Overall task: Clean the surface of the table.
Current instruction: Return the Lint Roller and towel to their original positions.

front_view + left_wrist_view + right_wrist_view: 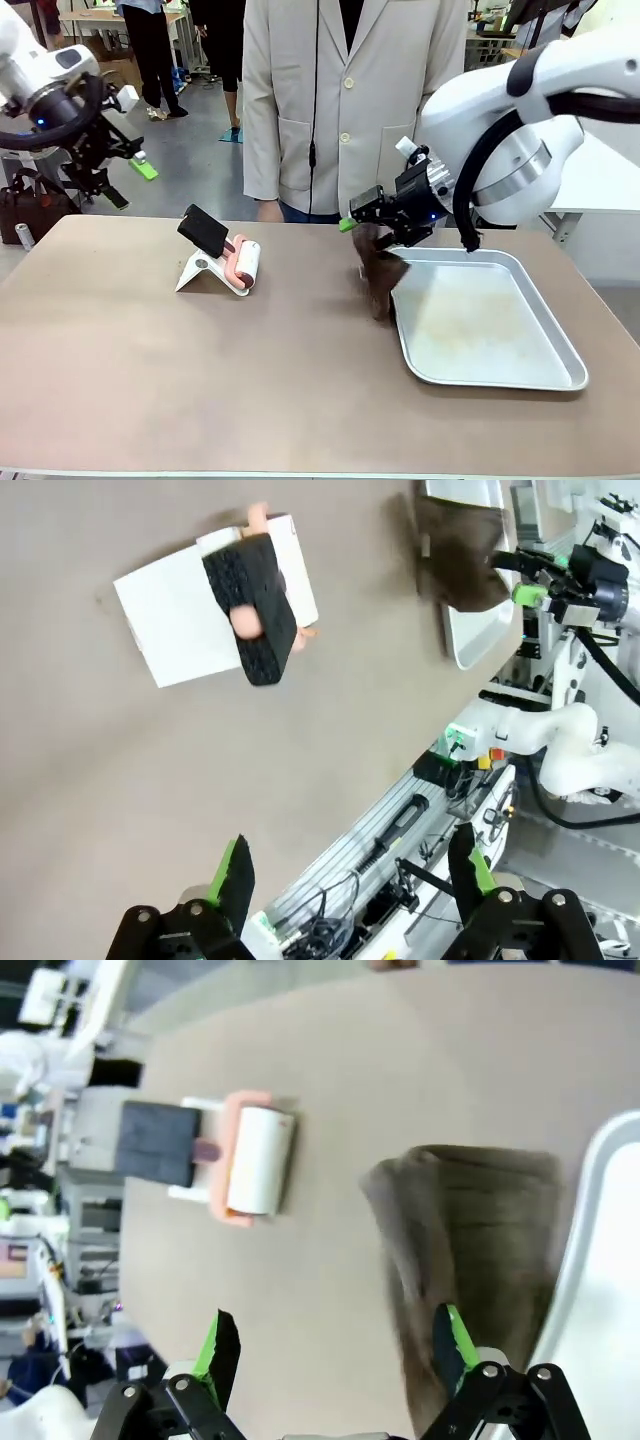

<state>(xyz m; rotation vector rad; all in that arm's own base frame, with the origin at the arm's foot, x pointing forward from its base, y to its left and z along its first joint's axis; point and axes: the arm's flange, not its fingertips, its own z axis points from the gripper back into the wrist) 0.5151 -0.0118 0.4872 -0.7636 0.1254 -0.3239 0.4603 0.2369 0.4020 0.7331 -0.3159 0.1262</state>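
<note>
No text, label, brand, number or sign can be read in any of the three views (nothing legible on the arms, on the things lying on the surface, or in the room behind).
</note>
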